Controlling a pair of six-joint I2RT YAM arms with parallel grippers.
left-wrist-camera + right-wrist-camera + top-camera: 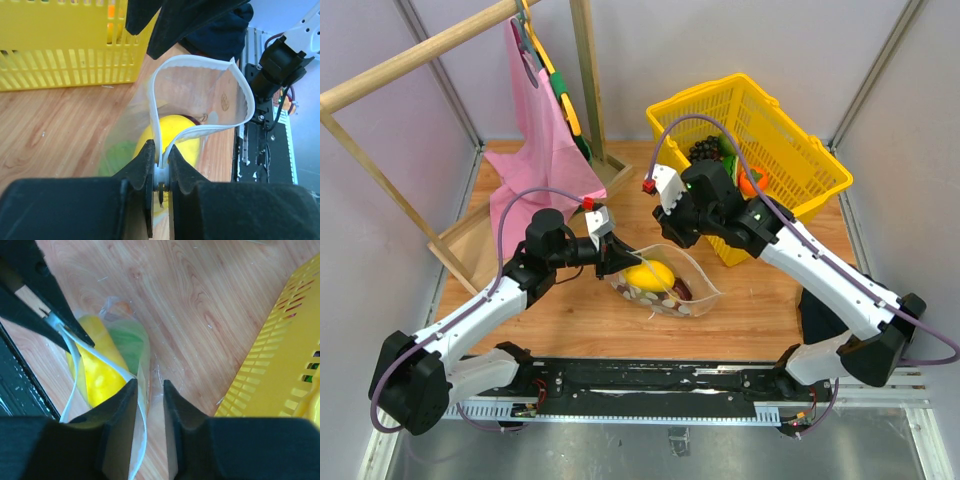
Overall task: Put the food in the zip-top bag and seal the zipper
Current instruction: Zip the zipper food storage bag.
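The clear dotted zip-top bag (670, 285) lies on the table between the arms with its mouth open. Inside are the yellow lemon piece (650, 275), the maroon ball (683, 290) and the green ball (127, 340). I cannot make out the long brown-orange slice. My left gripper (612, 258) is shut on one end of the whitish zipper (195, 59), which loops open beyond the fingers; the lemon (177, 135) shows through it. My right gripper (682, 238) is at the bag's far edge. In the right wrist view it (149, 385) stands narrowly open, above the bag and clear of it.
The yellow plastic basket (745, 80) stands at the back right, close behind the right gripper, with dark grapes (705, 148) and an orange piece (752, 183) inside. A wooden rack (420, 55) with a pink cloth (535, 130) stands at the back left.
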